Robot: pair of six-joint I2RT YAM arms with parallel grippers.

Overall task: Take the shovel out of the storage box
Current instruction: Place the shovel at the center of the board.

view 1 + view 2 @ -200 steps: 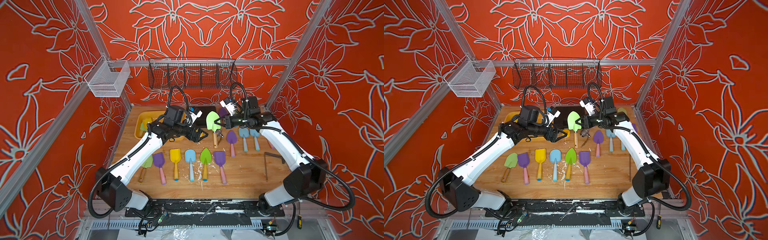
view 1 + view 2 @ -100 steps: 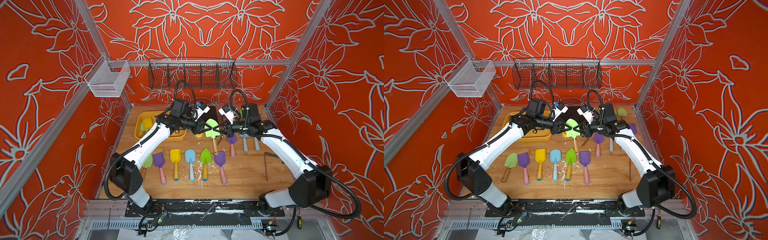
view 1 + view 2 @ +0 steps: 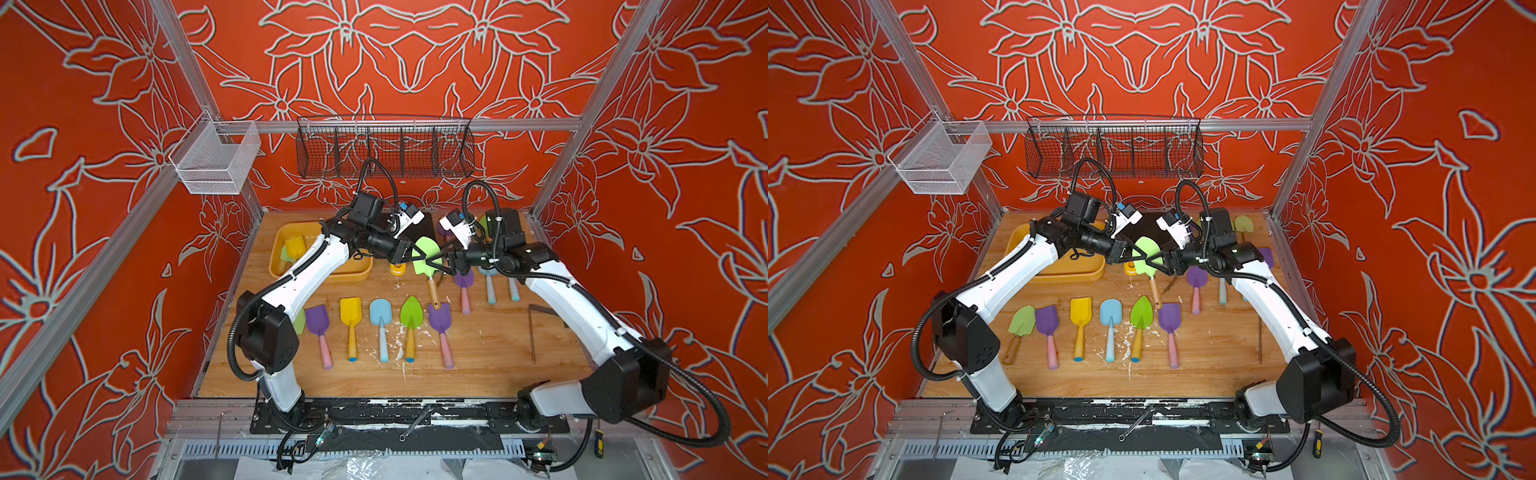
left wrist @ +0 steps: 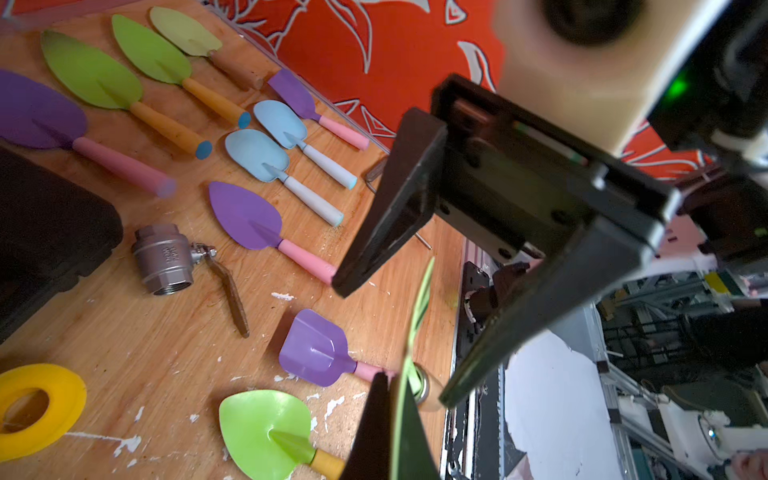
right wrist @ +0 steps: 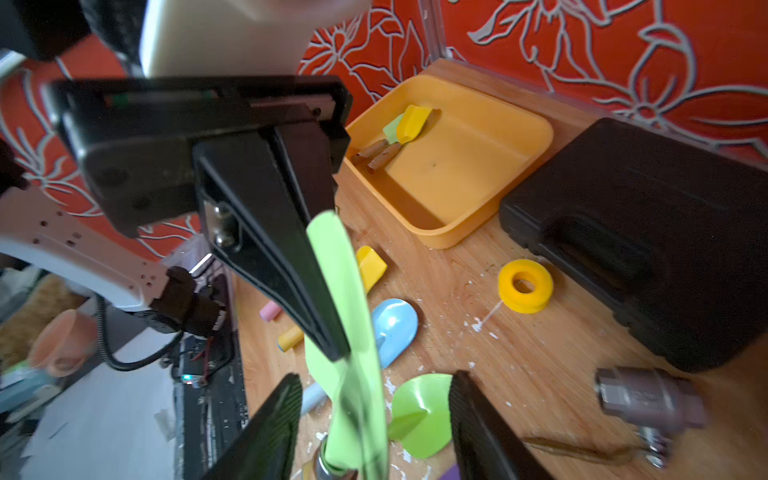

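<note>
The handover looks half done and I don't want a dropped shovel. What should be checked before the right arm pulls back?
1. Left pincer shut on the blade of the light green, wooden-handled shovel: ok.
2. Right pincer open: ok.
3. Right pincer's jaws clear of the blade between them: cannot tell.
4. Shovel outside the shallow yellow plastic storage box: ok.
5. Box emptied: not ok; two wooden-handled shovels lie inside.

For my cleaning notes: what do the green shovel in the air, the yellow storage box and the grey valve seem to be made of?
The green shovel has a very thin, matte blade, perhaps painted sheet metal; its tan handle looks wooden. The storage box seems moulded plastic: smooth, rounded corners. The valve looks cast metal: dull grey, raised lettering.
</note>
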